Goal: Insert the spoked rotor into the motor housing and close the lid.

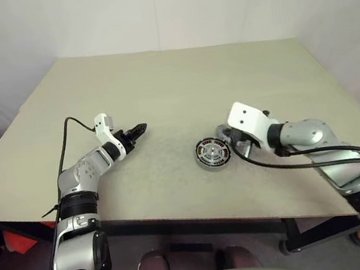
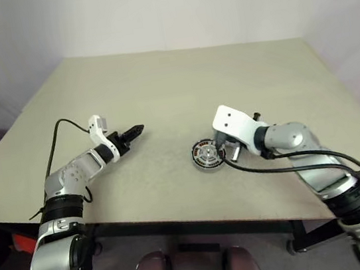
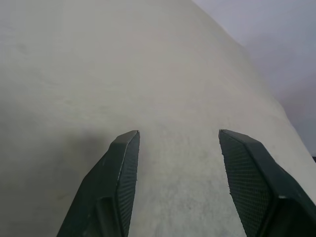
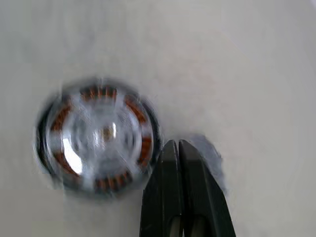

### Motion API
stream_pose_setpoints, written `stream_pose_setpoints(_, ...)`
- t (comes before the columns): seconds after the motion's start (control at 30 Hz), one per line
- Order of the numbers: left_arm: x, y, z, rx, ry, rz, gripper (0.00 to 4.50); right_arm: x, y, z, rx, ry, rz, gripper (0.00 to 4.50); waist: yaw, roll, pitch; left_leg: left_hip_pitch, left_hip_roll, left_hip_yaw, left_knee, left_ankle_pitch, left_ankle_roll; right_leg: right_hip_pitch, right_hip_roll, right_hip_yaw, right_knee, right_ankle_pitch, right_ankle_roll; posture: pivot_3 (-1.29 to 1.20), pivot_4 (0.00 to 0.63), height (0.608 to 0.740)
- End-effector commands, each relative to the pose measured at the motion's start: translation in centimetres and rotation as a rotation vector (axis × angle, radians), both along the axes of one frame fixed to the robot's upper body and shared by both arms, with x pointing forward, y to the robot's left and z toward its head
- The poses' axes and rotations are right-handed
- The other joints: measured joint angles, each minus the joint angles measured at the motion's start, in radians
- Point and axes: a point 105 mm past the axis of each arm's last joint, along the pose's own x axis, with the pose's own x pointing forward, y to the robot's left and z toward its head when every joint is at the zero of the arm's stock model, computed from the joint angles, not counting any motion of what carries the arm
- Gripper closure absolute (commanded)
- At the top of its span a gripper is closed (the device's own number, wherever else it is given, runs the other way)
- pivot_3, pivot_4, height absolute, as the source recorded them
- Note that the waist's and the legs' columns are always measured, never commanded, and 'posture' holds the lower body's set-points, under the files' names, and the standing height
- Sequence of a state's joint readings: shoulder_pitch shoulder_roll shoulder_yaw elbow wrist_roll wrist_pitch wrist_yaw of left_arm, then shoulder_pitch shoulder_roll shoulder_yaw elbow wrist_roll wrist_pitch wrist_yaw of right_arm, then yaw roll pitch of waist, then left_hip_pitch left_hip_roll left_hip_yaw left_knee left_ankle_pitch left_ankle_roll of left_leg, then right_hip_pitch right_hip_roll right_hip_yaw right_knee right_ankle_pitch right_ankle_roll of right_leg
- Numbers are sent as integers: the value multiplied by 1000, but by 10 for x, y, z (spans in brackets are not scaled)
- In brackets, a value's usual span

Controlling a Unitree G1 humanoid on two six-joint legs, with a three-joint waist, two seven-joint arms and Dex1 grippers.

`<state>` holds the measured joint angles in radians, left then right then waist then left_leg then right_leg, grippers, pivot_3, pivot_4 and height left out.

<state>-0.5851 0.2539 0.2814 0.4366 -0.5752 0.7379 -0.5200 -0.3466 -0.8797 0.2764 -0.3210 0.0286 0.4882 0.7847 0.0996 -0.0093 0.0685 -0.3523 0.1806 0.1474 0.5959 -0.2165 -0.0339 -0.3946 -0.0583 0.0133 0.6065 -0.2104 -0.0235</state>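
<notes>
The right gripper (image 4: 178, 148) has its two black fingers pressed tight together, with nothing between them. In the right wrist view the fingertips sit just beside the rim of the motor housing (image 4: 98, 136), so close that I cannot tell if they touch it. The housing is a round silver cup with a ring of copper-brown windings around a shiny middle.

In the left eye view the housing (image 1: 213, 152) lies flat on the table (image 1: 180, 88), a little right of the middle of the frame. The right arm comes in from the lower right corner, bent at the elbow, and its white wrist block points down and to the left at the housing.

The left gripper (image 3: 178, 140) has its fingers spread about halfway apart and holds nothing; bare table shows between them. In the left eye view it (image 1: 140, 128) hangs just above the table at middle left, pointing right and toward the back of the table, well apart from the housing. Its arm rises from the lower left corner.
</notes>
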Motion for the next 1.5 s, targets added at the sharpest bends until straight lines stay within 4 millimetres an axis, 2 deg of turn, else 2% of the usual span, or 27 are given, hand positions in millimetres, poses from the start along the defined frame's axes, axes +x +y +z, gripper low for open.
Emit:
stream_pose_setpoints(0.03,4,-5,19,18,-83,-22,1786,-1,-12,7,-201,-19,178,4500,-1,0,0,0,0,0,0,0,0,0,0,0,0,0,0,0,0,740)
stream_pose_setpoints(0.13,4,-6,18,21,-85,-23,1760,6,-18,15,-303,-50,274,3915,-10,0,0,0,1,1,1,0,1,-1,0,0,1,0,0,0,0,740)
stream_pose_setpoints(0.23,3,-6,16,23,-83,-21,1760,14,-7,25,-359,-111,379,2958,-15,0,0,0,2,1,1,-2,4,-2,1,0,3,0,-1,0,0,740)
stream_pose_setpoints(0.4,3,-5,14,25,-80,-14,1760,5,12,21,-402,-90,565,2958,-12,0,0,-4,4,1,3,-3,7,-2,1,-5,2,-1,-4,0,0,740)
stream_pose_setpoints(0.63,2,-2,13,26,-80,-5,1760,-9,17,7,-465,-55,700,2958,-4,0,0,-14,8,0,9,-2,15,-7,0,-11,3,-2,-5,0,0,740)
stream_pose_setpoints(0.83,2,-2,14,26,-80,-4,1760,-12,18,-3,-471,-24,728,2958,-5,0,0,-13,8,0,13,-3,13,-7,0,-11,8,-2,-5,0,0,740)
stream_pose_setpoints(1.17,0,-4,13,30,-77,-11,1760,-4,4,-23,-515,38,702,2958,-5,0,0,-12,8,0,17,-3,11,-7,0,-11,13,-2,-6,0,0,740)
stream_pose_setpoints(1.5,-3,-3,10,34,-67,-5,1760,9,5,-21,-540,-2,677,2958,-8,0,0,-12,8,0,17,-3,11,-7,0,-11,15,-2,-6,0,0,740)
